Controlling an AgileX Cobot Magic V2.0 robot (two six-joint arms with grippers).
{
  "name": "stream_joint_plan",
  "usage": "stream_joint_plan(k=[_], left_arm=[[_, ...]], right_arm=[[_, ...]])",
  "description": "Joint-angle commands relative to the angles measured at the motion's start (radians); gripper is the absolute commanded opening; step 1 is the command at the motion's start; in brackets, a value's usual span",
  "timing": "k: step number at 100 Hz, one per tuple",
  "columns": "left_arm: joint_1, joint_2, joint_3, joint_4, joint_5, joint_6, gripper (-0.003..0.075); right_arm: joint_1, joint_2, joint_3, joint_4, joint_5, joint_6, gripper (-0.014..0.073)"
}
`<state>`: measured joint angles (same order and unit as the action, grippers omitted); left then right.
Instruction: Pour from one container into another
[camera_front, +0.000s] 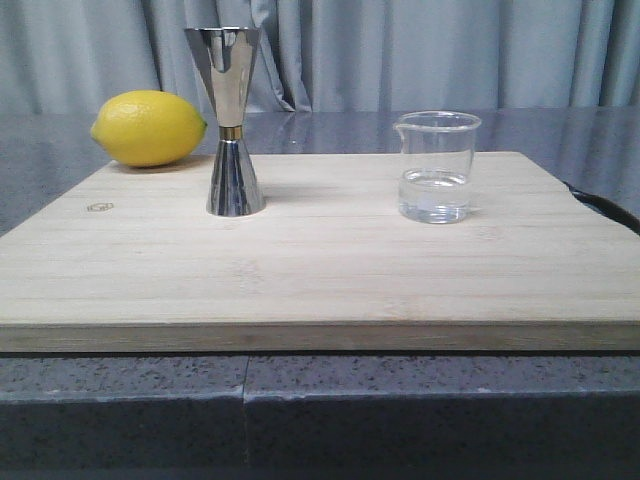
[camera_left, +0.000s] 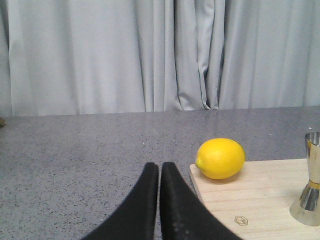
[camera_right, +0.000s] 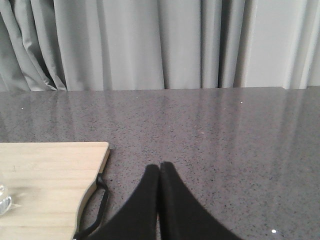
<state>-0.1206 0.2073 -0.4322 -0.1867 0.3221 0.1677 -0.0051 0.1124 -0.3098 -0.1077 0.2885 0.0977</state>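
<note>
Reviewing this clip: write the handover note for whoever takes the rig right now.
Left end effector: shut, empty, over the counter beside the board's left end.
Right end effector: shut, empty, over the counter off the board's right end.
Glass beaker: upright on the cutting board, right side, some clear liquid inside.
Steel jigger: upright, left side, near the lemon.
Done: nothing.
Left: grasp beaker, pour into jigger.

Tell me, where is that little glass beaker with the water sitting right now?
In the front view, the beaker stands upright on the right part of the wooden board, well apart from the steel jigger and lemon on the left.
</note>
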Motion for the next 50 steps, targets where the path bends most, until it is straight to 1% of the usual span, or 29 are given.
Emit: stream_joint_plan(k=[1, 12, 25, 50], left_arm=[[0.001, 0.095, -0.1, -0.01, -0.026, 0.002, -0.0019], [0.001, 0.171, -0.138, -0.01, -0.031, 0.002, -0.0019], [0.001, 0.223, -0.14, -0.01, -0.07, 0.002, -0.0019], [0.001, 0.254, -0.14, -0.01, -0.071, 0.002, -0.0019]], right_arm=[[-0.002, 0.078, -0.098, -0.018, -0.053, -0.01, -0.0067], [-0.002, 0.129, -0.151, -0.018, -0.062, -0.01, -0.0067], [-0.002, 0.139, -0.155, -0.015, -0.097, -0.01, -0.0067], [-0.002, 0.139, -0.155, -0.015, -0.105, -0.01, -0.0067]])
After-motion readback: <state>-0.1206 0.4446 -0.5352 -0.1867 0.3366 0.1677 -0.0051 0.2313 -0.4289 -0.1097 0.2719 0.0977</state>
